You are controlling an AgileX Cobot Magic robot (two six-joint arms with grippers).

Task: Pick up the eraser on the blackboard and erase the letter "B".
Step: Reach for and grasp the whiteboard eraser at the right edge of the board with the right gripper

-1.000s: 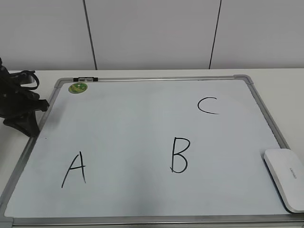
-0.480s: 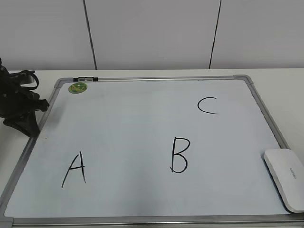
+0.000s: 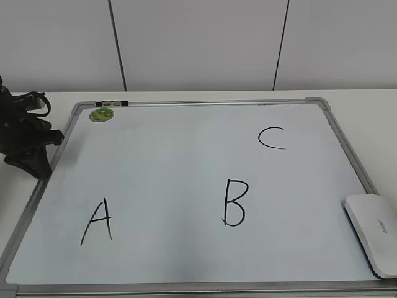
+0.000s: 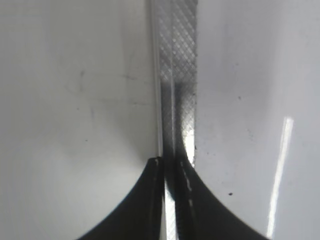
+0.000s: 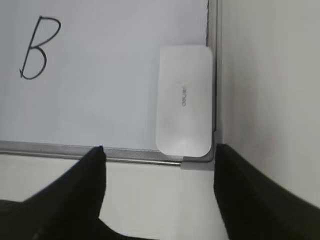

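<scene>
Nothing on the board moved since the earlier frames. Right gripper (image 5: 157,165) spread wide, holding nothing, above the eraser (image 5: 184,100) in the whiteboard (image 3: 186,167) corner. Letter "B" (image 3: 235,202) untouched. Left gripper (image 4: 170,167) closed, empty, over the frame (image 4: 175,75).

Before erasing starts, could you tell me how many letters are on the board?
3: A at front left, B at front centre, C at back right. None looks hidden.
</scene>
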